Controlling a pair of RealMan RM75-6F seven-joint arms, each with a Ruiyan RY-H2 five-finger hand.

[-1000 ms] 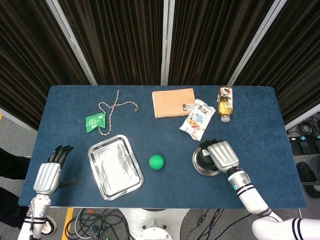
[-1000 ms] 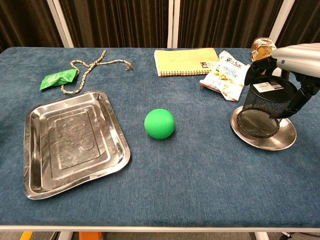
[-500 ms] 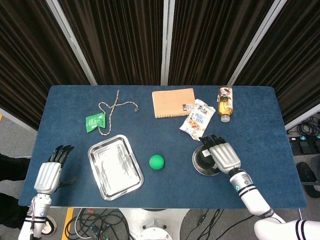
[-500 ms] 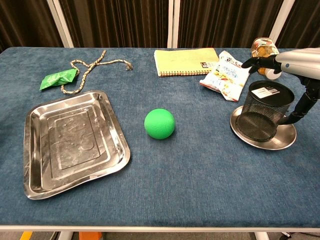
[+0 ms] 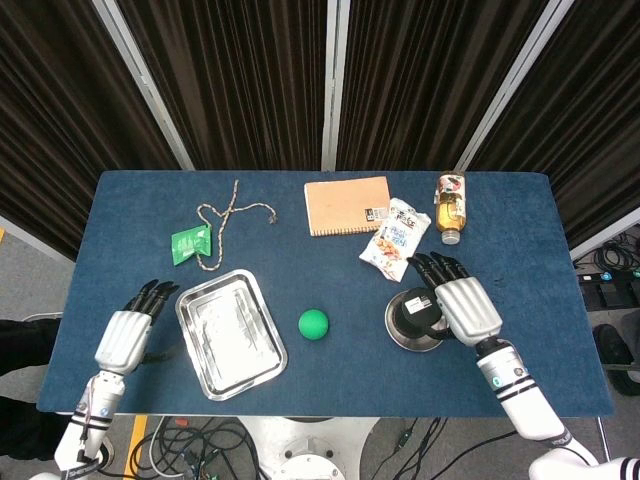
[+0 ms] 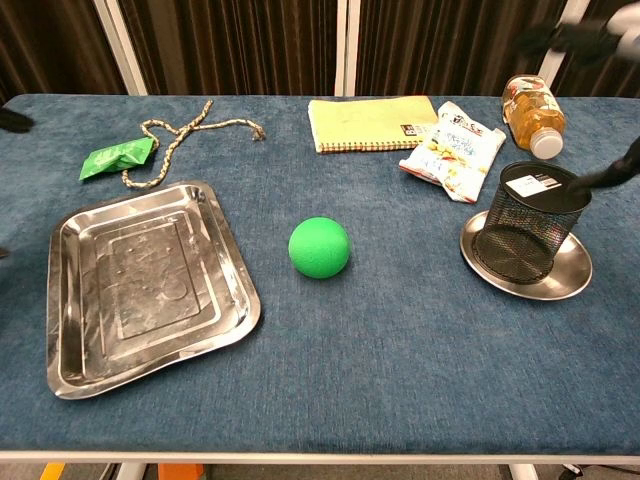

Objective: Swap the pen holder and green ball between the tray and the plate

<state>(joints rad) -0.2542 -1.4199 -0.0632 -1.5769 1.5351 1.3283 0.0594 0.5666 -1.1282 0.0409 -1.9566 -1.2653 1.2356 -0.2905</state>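
Note:
The black mesh pen holder stands upside down on the round metal plate at the right. On the blue cloth between plate and tray lies the green ball. The steel tray at the left holds nothing. My right hand hovers above and to the right of the holder with its fingers spread, gripping nothing; the chest view shows it only as a blur at the top right. My left hand is flat, fingers extended, just left of the tray.
Along the far side lie a tan notebook, a snack packet, a bottle on its side, a loose rope and a small green packet. The table's front edge runs just behind both hands.
My right hand has let go of the pen holder and lifted up and to the right; the holder stays on the plate. My left hand has moved in toward the tray.

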